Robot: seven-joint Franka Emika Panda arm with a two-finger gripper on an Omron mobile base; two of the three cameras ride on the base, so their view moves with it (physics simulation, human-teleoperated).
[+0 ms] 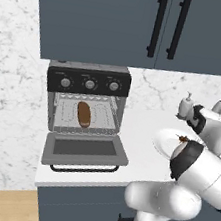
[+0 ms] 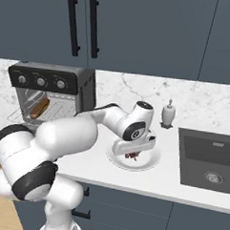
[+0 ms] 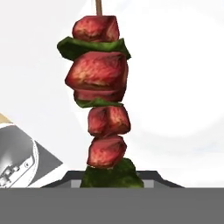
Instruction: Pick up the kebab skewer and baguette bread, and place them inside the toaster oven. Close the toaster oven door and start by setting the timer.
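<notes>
There are no words or numbers to read here, not even by the toaster oven [image 1: 84,107] knobs.

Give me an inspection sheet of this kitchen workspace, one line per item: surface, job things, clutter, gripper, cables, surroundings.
Surface: white counter with marble backsplash.
Baguette bread: lying on the rack inside the toaster oven.
Toaster oven door: dropped open, flat.
Kebab skewer: over the white plate, close in front of the hand camera; whether lifted or resting, cannot tell.
Clutter: small white bottle by the backsplash.
Gripper: down at the plate, at the skewer; fingers hidden, state cannot tell.
Cables: nothing seen.
Surroundings: dark upper cabinets, sink on the right.
</notes>
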